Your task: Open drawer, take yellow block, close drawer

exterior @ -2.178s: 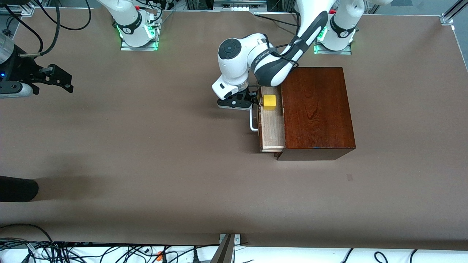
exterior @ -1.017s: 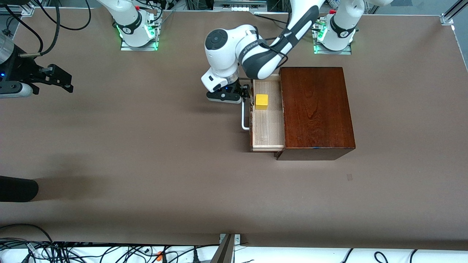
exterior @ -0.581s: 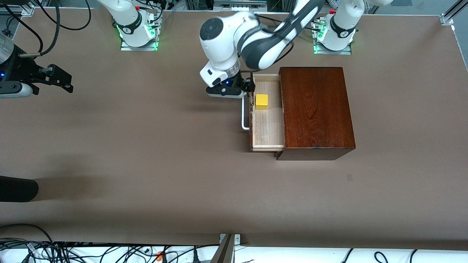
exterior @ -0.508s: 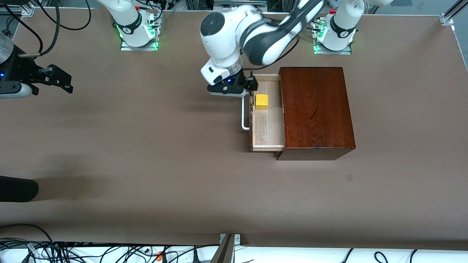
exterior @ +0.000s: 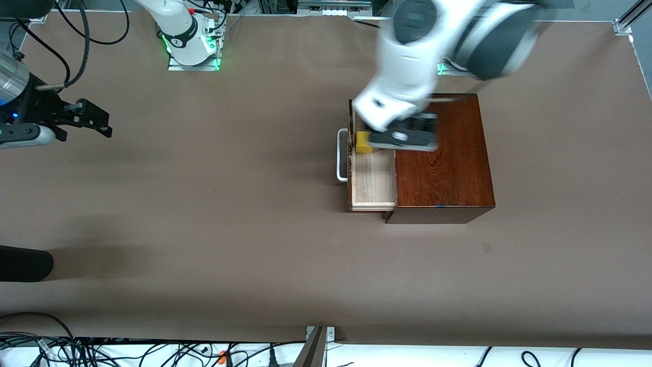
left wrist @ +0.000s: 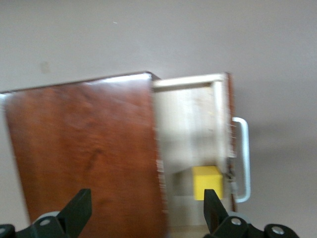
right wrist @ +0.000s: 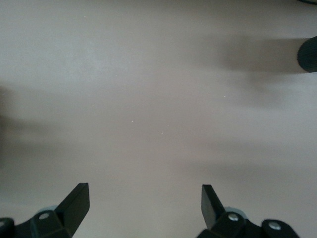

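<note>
The dark reddish-brown wooden box stands toward the left arm's end of the table. Its drawer is pulled out, showing the pale wood interior and the white handle. The yellow block lies in the drawer and is partly covered by my left hand in the front view. My left gripper hangs open above the box's front edge and the drawer. In the left wrist view the yellow block shows just past one fingertip. My right gripper waits open over bare table at the right arm's end.
A black rounded object lies at the table's edge at the right arm's end, nearer the front camera, and also shows as the black object in the right wrist view. Cables run along the table's edges. Brown table spreads in front of the drawer.
My left gripper pulled the drawer farther out, left the handle, rose and swung over the drawer and box. The right gripper shifted slightly. The block stayed in the drawer.
</note>
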Robot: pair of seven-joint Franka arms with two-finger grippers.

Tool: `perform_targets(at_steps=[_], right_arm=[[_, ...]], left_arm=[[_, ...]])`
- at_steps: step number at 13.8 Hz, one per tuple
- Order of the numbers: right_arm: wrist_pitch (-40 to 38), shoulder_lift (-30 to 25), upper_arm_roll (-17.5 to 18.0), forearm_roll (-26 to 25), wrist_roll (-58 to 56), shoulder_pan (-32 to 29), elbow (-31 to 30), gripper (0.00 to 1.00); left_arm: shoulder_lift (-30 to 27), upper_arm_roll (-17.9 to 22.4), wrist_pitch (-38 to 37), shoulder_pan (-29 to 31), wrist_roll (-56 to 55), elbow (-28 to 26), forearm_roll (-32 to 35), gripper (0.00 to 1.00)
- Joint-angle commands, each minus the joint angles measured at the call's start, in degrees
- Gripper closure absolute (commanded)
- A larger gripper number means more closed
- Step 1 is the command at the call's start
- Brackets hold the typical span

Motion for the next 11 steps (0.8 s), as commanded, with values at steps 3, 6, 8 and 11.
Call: perform_targets(at_steps=[3, 6, 8, 11], right_arm=[[-0.51, 0.93, 0.26, 0.84, -0.93, 5.52, 0.89, 0.0], [-0.69, 1.46, 0.7, 1.54, -0.84, 12.1, 0.71, 0.0], [0.1, 1.37, 0.7, -0.64, -0.05, 19.12, 0.89, 0.0], [2.03, 1.72, 1.05, -0.39, -0.84, 23.71, 0.71, 0.0]], left_arm=[[-5.53, -0.53, -7.83, 13.38, 16.28, -0.89, -4.89, 0.0], [-7.38, 0.96, -8.99, 17.18, 18.85, -2.02, -6.63, 0.0], [-10.97, 8.58, -7.51, 12.82, 20.95, -6.57, -6.91, 0.0], [-16.78, 16.05, 1.63, 9.12, 21.14, -14.84, -7.35, 0.0]])
